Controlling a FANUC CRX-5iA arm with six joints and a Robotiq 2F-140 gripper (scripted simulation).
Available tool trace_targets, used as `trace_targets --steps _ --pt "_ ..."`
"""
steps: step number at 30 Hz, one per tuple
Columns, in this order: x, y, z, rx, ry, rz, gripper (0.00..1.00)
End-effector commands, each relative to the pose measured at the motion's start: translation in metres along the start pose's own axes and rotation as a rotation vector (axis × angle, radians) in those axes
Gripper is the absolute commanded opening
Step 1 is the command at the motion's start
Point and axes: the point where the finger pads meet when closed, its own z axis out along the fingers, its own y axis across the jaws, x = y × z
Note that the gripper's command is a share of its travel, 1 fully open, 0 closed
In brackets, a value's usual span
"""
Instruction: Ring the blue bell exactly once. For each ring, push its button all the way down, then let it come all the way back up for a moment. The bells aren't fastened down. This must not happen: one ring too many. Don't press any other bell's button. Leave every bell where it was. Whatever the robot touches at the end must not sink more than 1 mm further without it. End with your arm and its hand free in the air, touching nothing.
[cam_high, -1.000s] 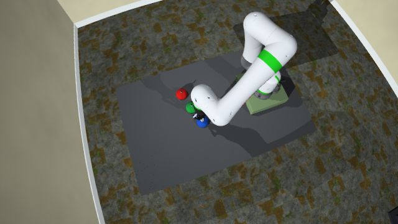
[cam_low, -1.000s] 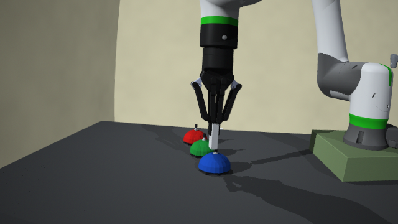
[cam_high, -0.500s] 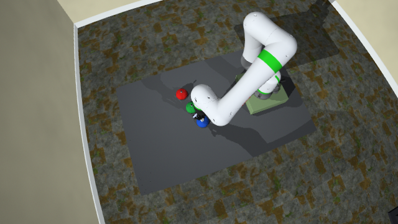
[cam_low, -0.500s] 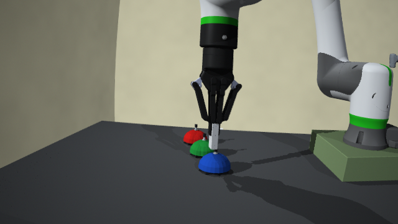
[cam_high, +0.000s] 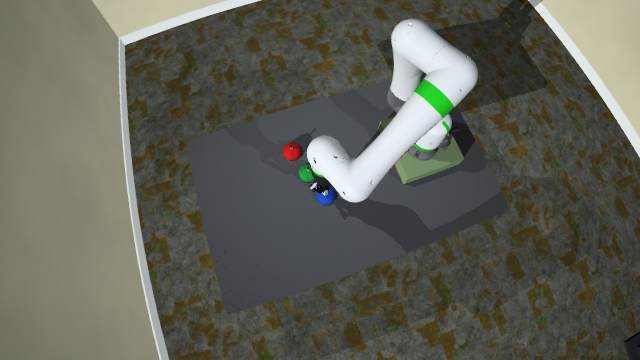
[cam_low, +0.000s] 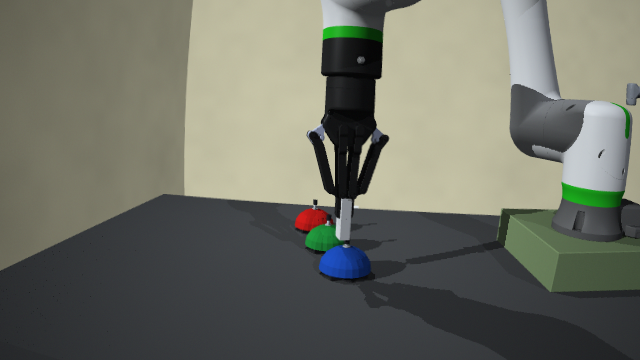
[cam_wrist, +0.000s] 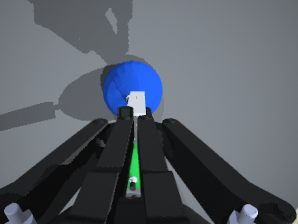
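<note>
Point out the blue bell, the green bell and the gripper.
blue bell (cam_low: 345, 262): exterior view, front of its dome.
green bell (cam_low: 321, 239): exterior view, left side of its dome.
gripper (cam_low: 344, 236): exterior view, tips of the shut fingers, right above the blue bell's button.

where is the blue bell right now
In the exterior view the blue dome-shaped bell sits nearest the camera on the dark grey mat, in line with the green bell, directly under the shut black gripper.
</note>
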Motion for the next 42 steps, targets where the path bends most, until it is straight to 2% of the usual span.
trace_targets --steps 1,8,19,33,42 --pt "0.000 0.000 0.000 0.000 0.000 0.000 0.00" --pt "0.000 0.000 -0.003 0.000 0.000 0.000 0.00" --pt "0.000 0.000 -0.019 0.000 0.000 0.000 0.00" --pt "0.000 0.000 -0.057 0.000 0.000 0.000 0.00" --pt "0.000 0.000 -0.068 0.000 0.000 0.000 0.00"
